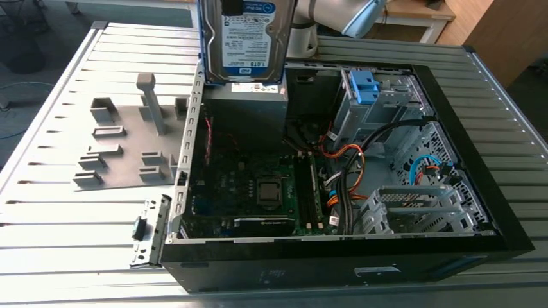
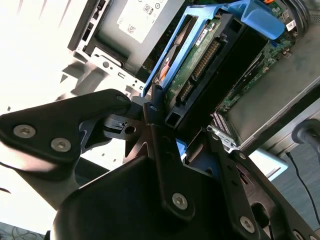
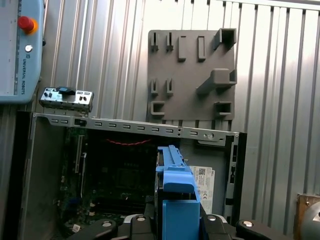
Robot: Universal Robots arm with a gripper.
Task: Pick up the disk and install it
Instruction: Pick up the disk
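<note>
above the open computer case point(image 1: 479, 147), the gripper point(image 2: 172, 122) is clamped on the disk point(image 1: 246, 40) by its blue bracket, hanging upright over the power supply point(image 1: 248, 112). carrying it well likely means a firm, square grip and clearance from the cables point(image 1: 351, 173) near the drive cage point(image 1: 389, 106).

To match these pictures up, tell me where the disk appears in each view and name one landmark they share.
Exterior view: the disk hangs upright above the open case, over the power supply.
Second wrist view: the disk sits in the gripper, circuit board showing, beside the power supply.
First wrist view: the disk is edge-on, blue bracket foremost, before the power supply.
Shared landmark: the grey power supply.
</note>
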